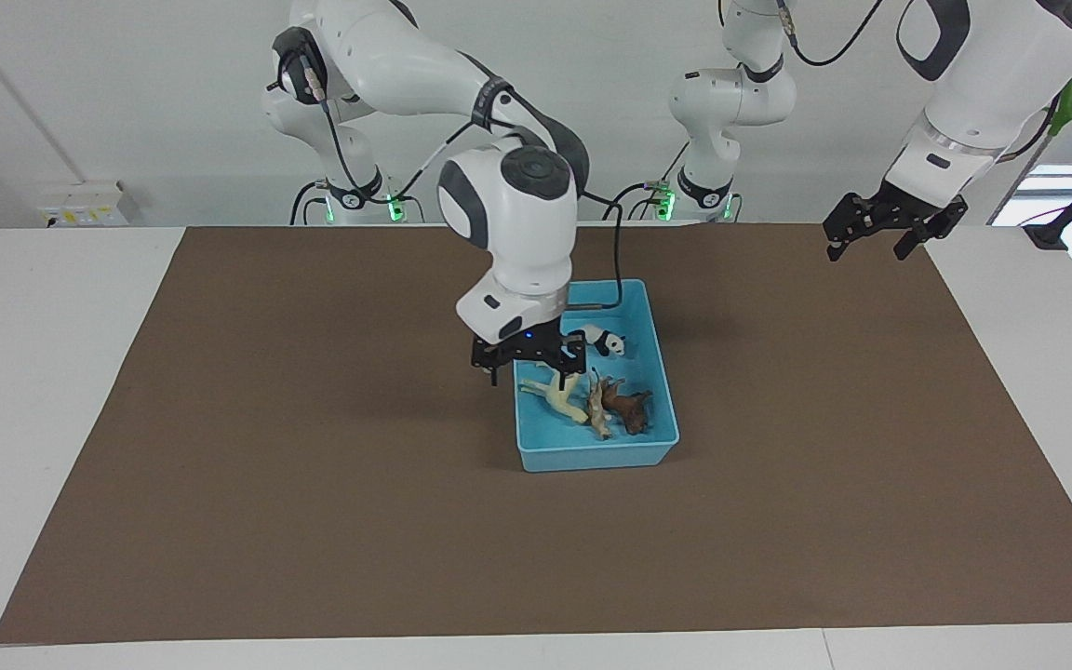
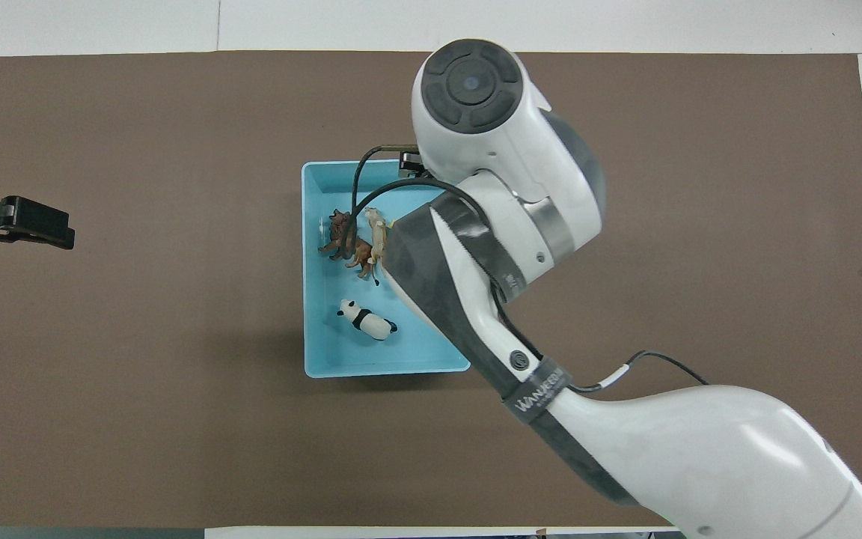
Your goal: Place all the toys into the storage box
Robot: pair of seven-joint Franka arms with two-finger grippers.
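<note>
The light blue storage box (image 1: 592, 456) stands mid-table and also shows in the overhead view (image 2: 315, 224). All the toys lie in it: the panda (image 1: 606, 341) (image 2: 366, 320), the cream-yellow horse (image 1: 555, 397), the tan spotted cat (image 1: 597, 409) (image 2: 377, 233) and the brown lion (image 1: 631, 408) (image 2: 340, 236). My right gripper (image 1: 533, 366) hangs open just over the box's wall toward the right arm's end, above the horse and holding nothing. In the overhead view the right arm hides that gripper and the horse. My left gripper (image 1: 866, 249) (image 2: 19, 222) waits raised and open, empty, over the left arm's end of the mat.
A brown mat (image 1: 313, 484) covers most of the white table (image 1: 52, 372). The right arm's bulky wrist (image 2: 506, 150) hangs over the box.
</note>
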